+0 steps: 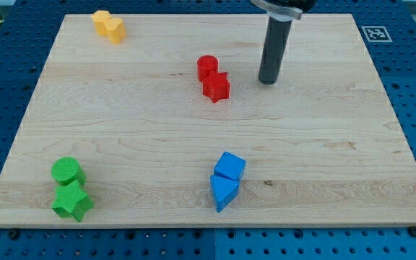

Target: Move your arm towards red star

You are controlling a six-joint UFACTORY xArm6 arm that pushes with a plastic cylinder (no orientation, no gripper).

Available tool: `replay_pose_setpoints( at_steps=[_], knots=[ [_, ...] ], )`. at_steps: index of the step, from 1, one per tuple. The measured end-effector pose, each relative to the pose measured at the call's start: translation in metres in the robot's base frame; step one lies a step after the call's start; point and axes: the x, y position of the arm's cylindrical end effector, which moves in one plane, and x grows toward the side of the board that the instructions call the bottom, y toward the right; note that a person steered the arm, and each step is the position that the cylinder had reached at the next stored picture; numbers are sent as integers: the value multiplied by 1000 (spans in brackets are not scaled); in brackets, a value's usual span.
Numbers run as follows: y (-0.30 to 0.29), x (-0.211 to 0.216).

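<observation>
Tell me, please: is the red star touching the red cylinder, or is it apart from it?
Touching, as far as the view shows. The red star sits directly against the red cylinder, with no board visible between them. My tip stands apart, to the star's right.

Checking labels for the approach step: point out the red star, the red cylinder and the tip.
red star (216, 87), camera view, on its top face.
red cylinder (207, 64), camera view, on its round top.
my tip (268, 81), camera view, the rod's very end, to the view's right of both red blocks, apart from them.
</observation>
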Motion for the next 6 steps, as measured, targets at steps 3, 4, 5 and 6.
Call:
replay_pose_setpoints(
  at_steps=[3,4,5,6],
  knots=[
    [-27,65],
    [-101,69],
    [-164,52],
    [-163,34]
  ],
)
